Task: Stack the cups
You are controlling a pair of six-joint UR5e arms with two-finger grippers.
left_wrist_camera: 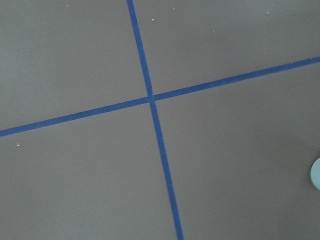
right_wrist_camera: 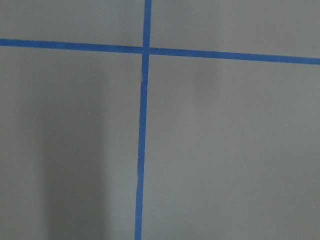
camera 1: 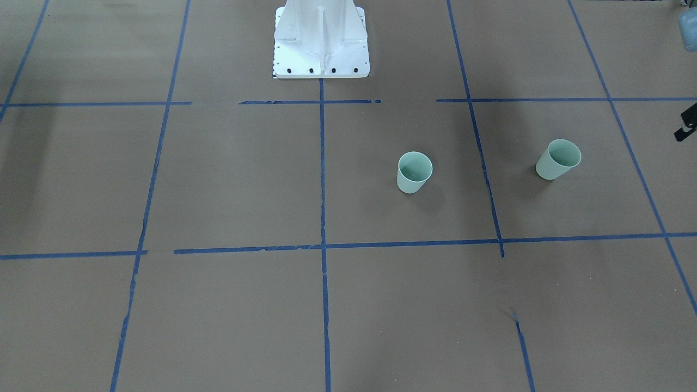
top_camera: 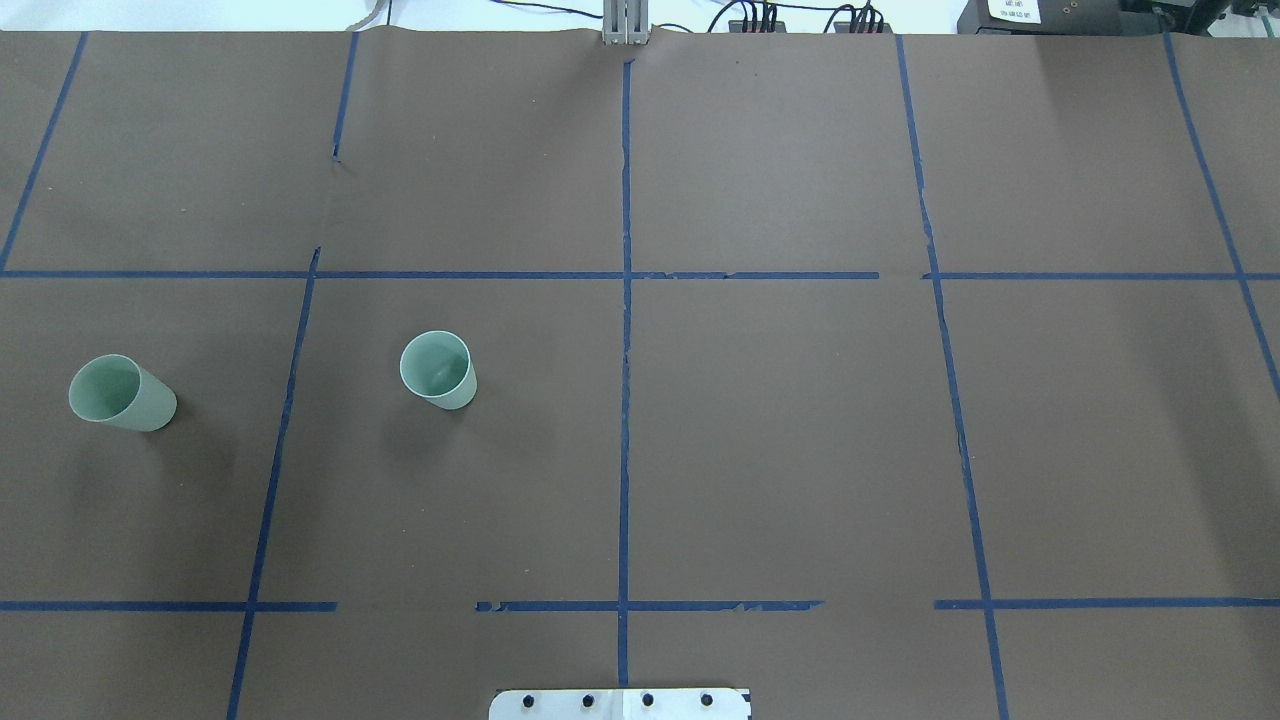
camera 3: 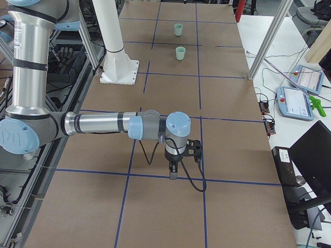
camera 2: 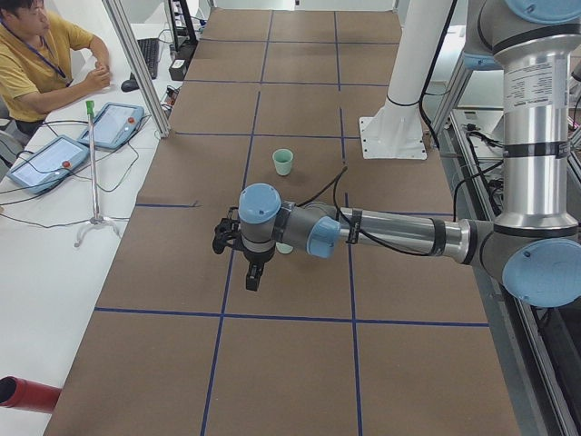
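Note:
Two pale mint-green cups stand upright and apart on the robot's left half of the table. The inner cup is nearer the centre line. The outer cup is mostly hidden behind the left arm in the exterior left view. A pale sliver at the left wrist view's right edge may be a cup. My left gripper hangs above the table beside the outer cup; I cannot tell whether it is open. My right gripper hangs over the table's right half, far from both cups; I cannot tell its state.
The brown table carries a grid of blue tape lines. The white robot base stands at the table's middle edge. An operator sits at a side desk with teach pendants.

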